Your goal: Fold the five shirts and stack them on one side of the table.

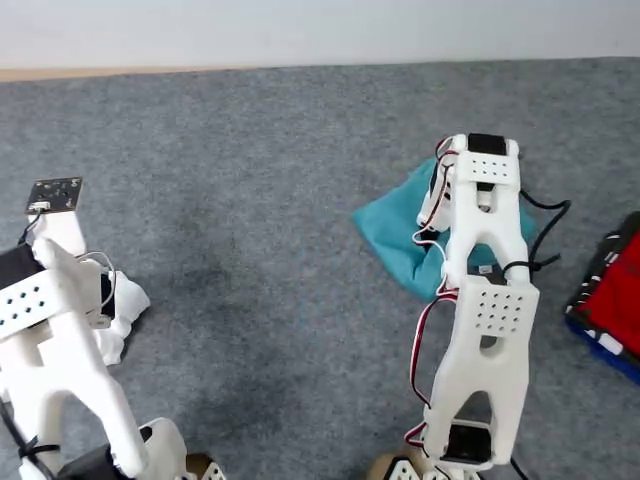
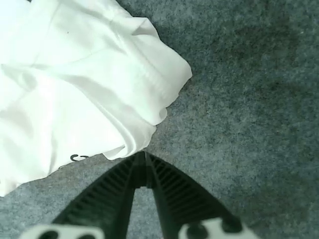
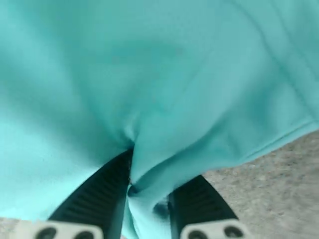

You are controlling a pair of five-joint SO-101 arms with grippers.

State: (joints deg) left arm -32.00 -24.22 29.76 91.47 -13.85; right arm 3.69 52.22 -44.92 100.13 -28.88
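A white shirt (image 2: 75,84) lies crumpled on the grey table (image 2: 249,99), and the high view places it at the left edge (image 1: 128,305) beside my left arm (image 1: 50,300). My left gripper (image 2: 144,158) is shut, its tips above the shirt's hem with no cloth seen between them. A teal shirt (image 1: 395,230) lies right of the middle, partly under my right arm (image 1: 485,300). Up close, my right gripper (image 3: 135,174) is shut on a fold of the teal shirt (image 3: 164,74).
A red, black and white pile of cloth (image 1: 612,295) sits at the table's right edge. A small black board (image 1: 55,194) is mounted on the left arm. Bare grey table (image 1: 260,200) stretches between the two arms.
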